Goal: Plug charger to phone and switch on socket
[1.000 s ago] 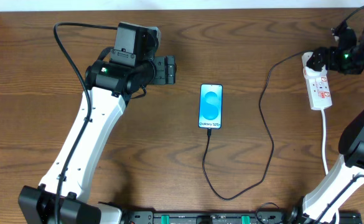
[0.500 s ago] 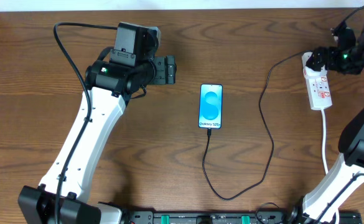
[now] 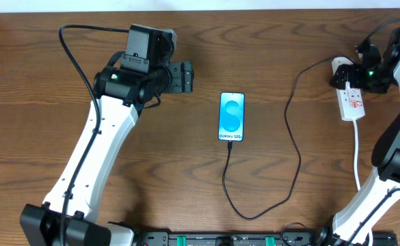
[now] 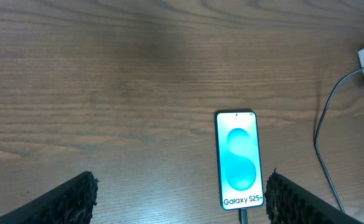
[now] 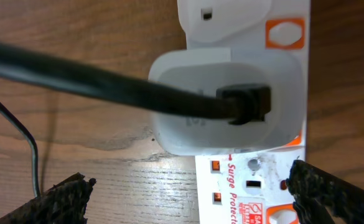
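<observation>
Your left end effector [image 4: 188,202] hangs spread wide with nothing in it, parked aside, likely to leave the work clear. The phone [image 4: 238,158] lies flat on the tabletop [image 4: 107,93] to its right and a little nearer you, screen lit. The charger [image 5: 107,81] already sits in the phone's edge nearest you, then loops away toward the socket [image 5: 250,186]. Your right end effector [image 5: 197,196] hovers directly over the socket, fingers wide apart and holding nothing, with a white adapter [image 5: 194,134] seated right below it. I judge that only switching it on is left. The adapter and the charger crowd the approach.
</observation>
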Tool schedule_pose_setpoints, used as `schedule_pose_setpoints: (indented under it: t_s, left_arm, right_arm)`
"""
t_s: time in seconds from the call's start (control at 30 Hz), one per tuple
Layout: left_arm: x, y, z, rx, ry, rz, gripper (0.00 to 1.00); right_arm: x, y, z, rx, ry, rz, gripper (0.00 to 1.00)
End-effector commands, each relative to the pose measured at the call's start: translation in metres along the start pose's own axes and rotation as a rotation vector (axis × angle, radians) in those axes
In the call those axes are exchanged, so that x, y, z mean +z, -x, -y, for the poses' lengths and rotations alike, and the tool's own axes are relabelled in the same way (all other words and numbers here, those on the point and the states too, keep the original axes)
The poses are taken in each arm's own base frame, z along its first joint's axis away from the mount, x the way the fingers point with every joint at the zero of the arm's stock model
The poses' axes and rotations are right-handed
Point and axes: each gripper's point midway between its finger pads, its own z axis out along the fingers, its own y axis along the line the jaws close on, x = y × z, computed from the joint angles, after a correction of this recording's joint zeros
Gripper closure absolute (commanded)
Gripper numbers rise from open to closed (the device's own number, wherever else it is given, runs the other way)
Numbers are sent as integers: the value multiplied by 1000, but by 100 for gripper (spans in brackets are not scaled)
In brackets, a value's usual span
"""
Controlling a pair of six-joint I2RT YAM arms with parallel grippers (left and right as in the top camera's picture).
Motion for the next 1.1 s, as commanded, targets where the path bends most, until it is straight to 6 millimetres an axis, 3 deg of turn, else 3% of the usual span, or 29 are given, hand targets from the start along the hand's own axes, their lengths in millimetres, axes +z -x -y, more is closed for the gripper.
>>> schedule_pose_setpoints:
  t_s: [0.0, 0.57, 1.07]
  left_arm:
    - [-2, 1, -1, 10, 12, 6, 14]
    - [-2, 1, -1, 10, 12, 6, 14]
    - [-2, 1, -1, 10, 12, 6, 14]
  right_arm:
    - [7, -2, -1, -8, 15, -4, 1]
    - [8, 5, 2, -18, 8, 23, 1]
    - [31, 1, 1, -7, 53, 1, 1]
